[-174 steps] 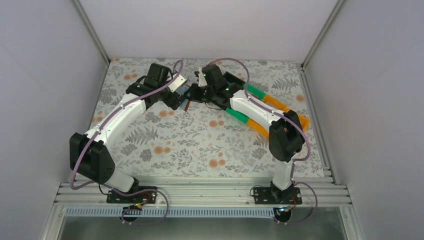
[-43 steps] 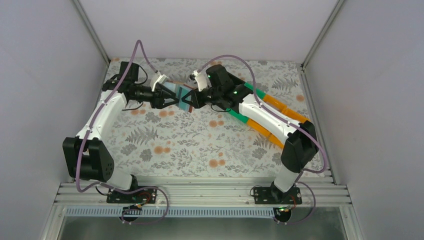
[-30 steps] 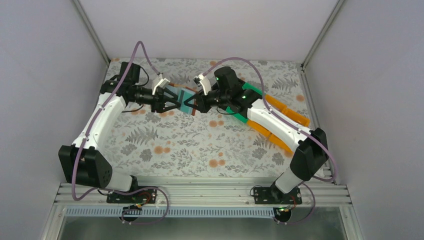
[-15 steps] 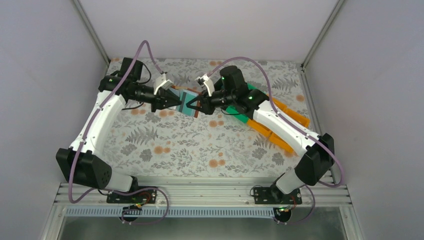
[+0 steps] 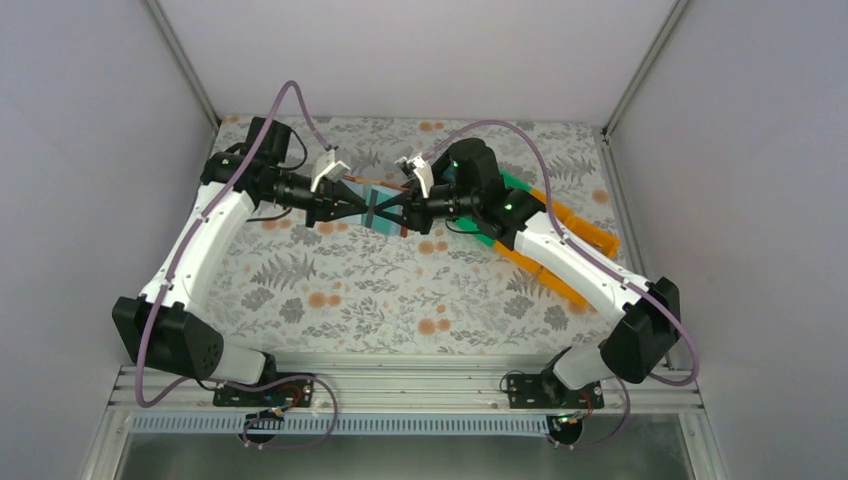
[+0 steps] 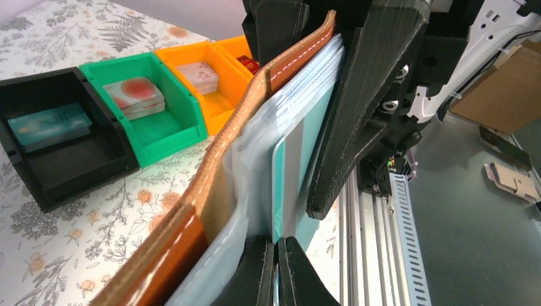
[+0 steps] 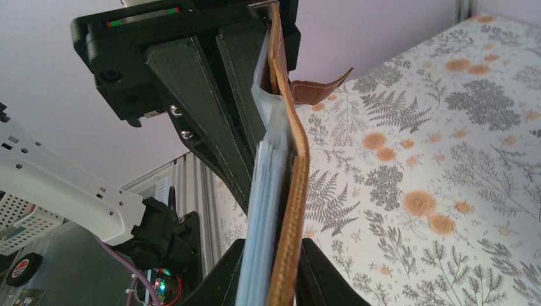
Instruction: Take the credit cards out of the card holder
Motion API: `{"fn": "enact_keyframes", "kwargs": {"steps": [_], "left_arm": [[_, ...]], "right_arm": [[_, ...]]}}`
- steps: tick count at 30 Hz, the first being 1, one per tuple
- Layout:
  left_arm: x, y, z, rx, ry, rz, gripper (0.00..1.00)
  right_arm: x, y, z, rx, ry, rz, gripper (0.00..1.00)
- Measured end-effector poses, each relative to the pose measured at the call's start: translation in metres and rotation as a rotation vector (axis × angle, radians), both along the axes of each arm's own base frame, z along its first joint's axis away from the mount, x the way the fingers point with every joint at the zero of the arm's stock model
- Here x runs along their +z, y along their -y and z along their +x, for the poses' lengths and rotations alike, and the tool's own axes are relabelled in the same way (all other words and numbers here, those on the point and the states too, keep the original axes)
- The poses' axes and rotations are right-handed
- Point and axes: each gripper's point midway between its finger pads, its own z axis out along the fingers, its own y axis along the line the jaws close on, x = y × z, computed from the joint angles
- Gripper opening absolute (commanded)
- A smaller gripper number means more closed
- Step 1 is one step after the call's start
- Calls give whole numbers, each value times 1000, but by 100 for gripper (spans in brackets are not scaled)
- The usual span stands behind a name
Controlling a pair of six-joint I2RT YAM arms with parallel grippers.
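The card holder [image 5: 386, 197], brown outside and pale blue-grey inside, hangs on edge above the table between both arms. My right gripper [image 7: 273, 271] is shut on its brown cover and pale pockets [image 7: 281, 166]. My left gripper [image 6: 275, 258] is shut on the lower edge of a teal credit card [image 6: 288, 172] that sticks out of the holder's pockets [image 6: 255, 115]. In the left wrist view one of the right gripper's fingers [image 6: 363, 95] presses the holder from the other side. Any other cards inside are hidden.
Four bins stand in a row at the right back: black [image 6: 64, 159] with a teal card, green [image 6: 182, 121] with pale and red cards, two orange [image 6: 220, 95] with more cards. From above I see the green [image 5: 520, 188] and orange [image 5: 585, 228] ones behind the right arm.
The left gripper's jaws have closed on the teal card's edge. Both grippers and the card holder have drifted a little to the right, and the right arm's elbow has swung outward.
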Motion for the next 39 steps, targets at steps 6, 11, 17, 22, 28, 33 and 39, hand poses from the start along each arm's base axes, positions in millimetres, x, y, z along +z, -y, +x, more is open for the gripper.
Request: {"fn": "enact_keyframes", "kwargs": {"steps": [6, 11, 17, 22, 28, 33, 39], "left_arm": [[1, -7, 3, 16, -11, -23, 2], [2, -13, 6, 33, -13, -35, 2], [2, -15, 5, 34, -17, -39, 2], [2, -17, 3, 30, -21, -41, 2], [2, -17, 0, 14, -14, -48, 2], [1, -18, -3, 2, -4, -42, 2], [1, -19, -6, -6, -1, -36, 2]], "right_arm": [[-1, -2, -1, 23, 31, 27, 32], [-10, -1, -4, 40, 18, 19, 37], [-16, 2, -4, 36, 6, 12, 29], [-18, 10, -4, 21, -1, 10, 8], [-15, 12, -7, 37, -2, 22, 4], [-16, 13, -9, 51, -6, 19, 4], [-17, 14, -12, 73, -1, 17, 10]]}}
